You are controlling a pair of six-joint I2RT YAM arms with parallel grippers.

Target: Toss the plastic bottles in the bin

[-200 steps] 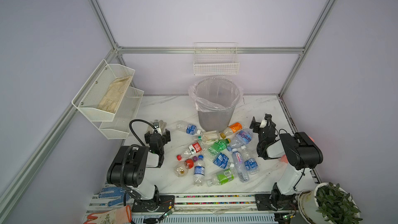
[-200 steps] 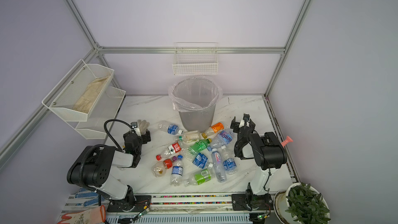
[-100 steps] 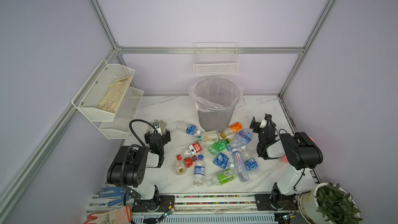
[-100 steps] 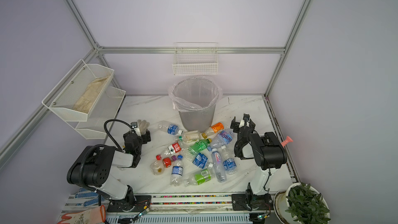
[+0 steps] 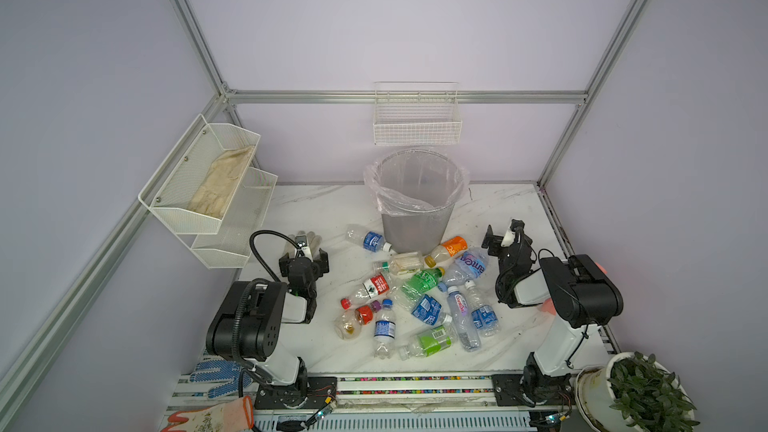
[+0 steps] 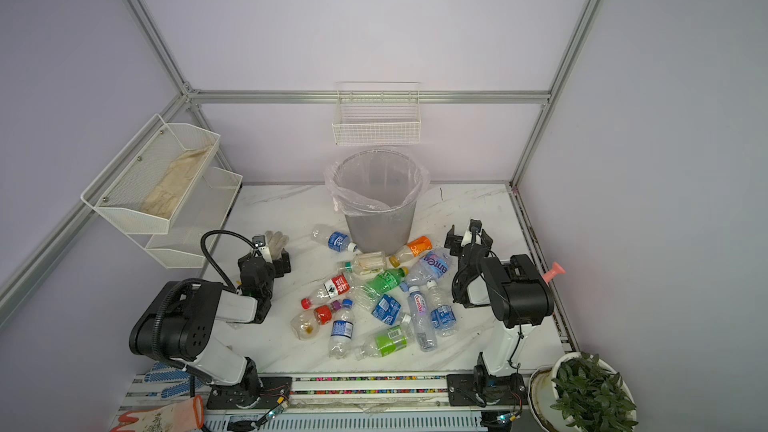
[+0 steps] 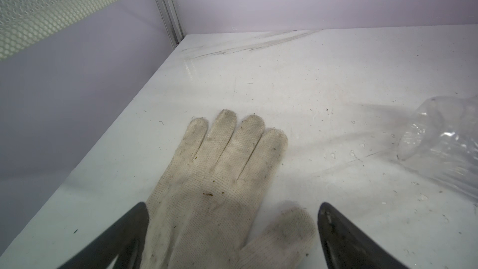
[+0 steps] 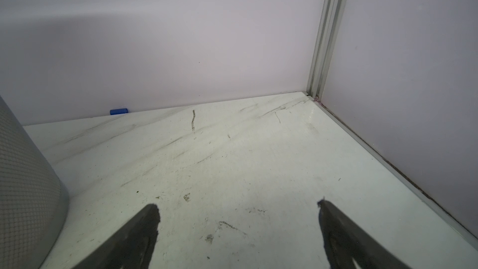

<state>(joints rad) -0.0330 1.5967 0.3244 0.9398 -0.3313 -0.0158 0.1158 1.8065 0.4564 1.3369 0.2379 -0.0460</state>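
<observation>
Several plastic bottles [image 5: 419,297] [image 6: 382,297] lie in a loose pile on the white marble table, in front of the bin [image 5: 415,218] [image 6: 380,222]. The bin, grey mesh with a clear bag, stands upright at the back centre. My left gripper [image 5: 303,257] [image 6: 266,261] [image 7: 232,204] is open, low over a white knitted glove [image 7: 219,166], left of the pile. A clear bottle [image 7: 445,141] lies beside it in the left wrist view. My right gripper [image 5: 505,236] [image 6: 467,238] [image 8: 237,205] is open over bare table, right of the bin wall [image 8: 25,190].
A white mesh two-tier shelf [image 5: 208,184] hangs on the left wall. A white wire basket [image 5: 417,118] hangs above the bin. A potted plant [image 5: 640,392] and an orange glove [image 5: 208,417] sit by the front rail. A small blue cap [image 8: 118,111] lies at the back wall.
</observation>
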